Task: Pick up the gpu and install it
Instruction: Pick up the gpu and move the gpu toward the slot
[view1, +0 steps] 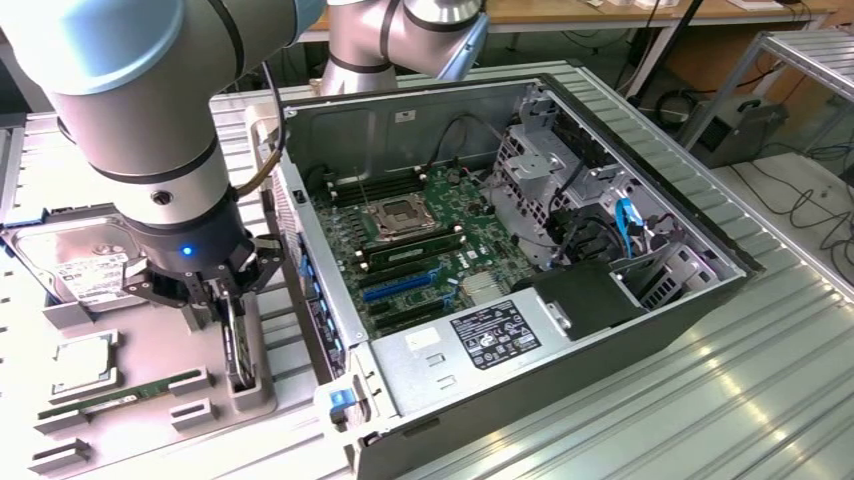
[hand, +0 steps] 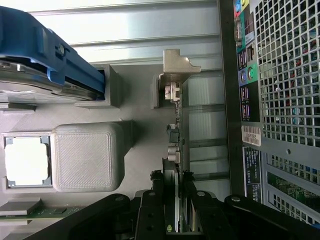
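- Grasp: the gripper (view1: 220, 300) sits directly atop the gpu (hand: 176, 145), jaws clamped across its thin upper edge.
- Placement: it stands on edge in the gray holder (view1: 256, 400), long axis parallel to the computer case (view1: 641, 335) beside it.

gpu (hand: 176, 145) near end visible below jaws

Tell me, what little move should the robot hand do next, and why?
Probably lift straight up: the gripper pinches the gpu, which stands on edge in its gray holder beside the open computer case, so a straight pull should free it cleanly.
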